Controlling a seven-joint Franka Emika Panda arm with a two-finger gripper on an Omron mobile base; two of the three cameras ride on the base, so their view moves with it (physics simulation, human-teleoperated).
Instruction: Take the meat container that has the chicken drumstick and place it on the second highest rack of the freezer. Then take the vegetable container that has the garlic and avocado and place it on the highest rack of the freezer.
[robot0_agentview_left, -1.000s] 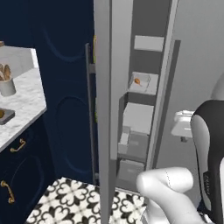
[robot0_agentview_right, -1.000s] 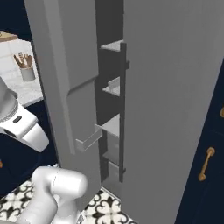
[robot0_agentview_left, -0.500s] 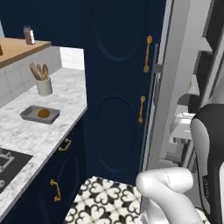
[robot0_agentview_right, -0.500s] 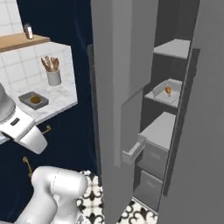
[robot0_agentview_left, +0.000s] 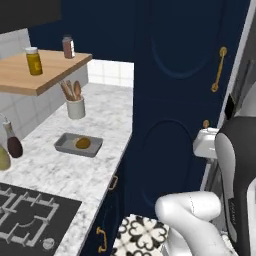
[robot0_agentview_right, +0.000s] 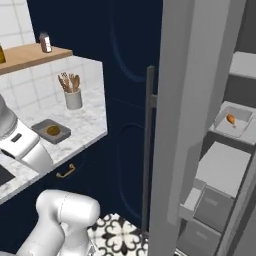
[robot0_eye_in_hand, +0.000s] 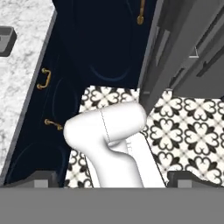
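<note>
Two dark fingertips of my claw (robot0_eye_in_hand: 112, 180) stand far apart at the bottom of the hand view, open and holding nothing, pointed down at the patterned floor (robot0_eye_in_hand: 192, 131) beside the navy cabinet front (robot0_eye_in_hand: 100, 52). Just past them the edge of the freezer door (robot0_agentview_right: 187, 125) stands open, and that is my first worry: if I swing the arm toward the counter from here, an elbow could catch that door and push it onto the racks. Further out on the marble counter (robot0_agentview_left: 95, 165) sits the vegetable container (robot0_agentview_left: 78, 144), a grey tray with a yellow-brown lump I take for the avocado (robot0_agentview_left: 83, 143); the garlic is too small for me to make out, so I could misjudge what rides inside. The tray is shallow, so a pinch on one rim may tilt it and roll the contents out. The utensil cup (robot0_agentview_left: 75, 106) stands near behind it, easy to knock. Farthest, inside the freezer (robot0_agentview_right: 235, 150), the meat container (robot0_agentview_right: 233, 121) with the chicken drumstick (robot0_agentview_right: 230, 119) already rests on a rack
</note>
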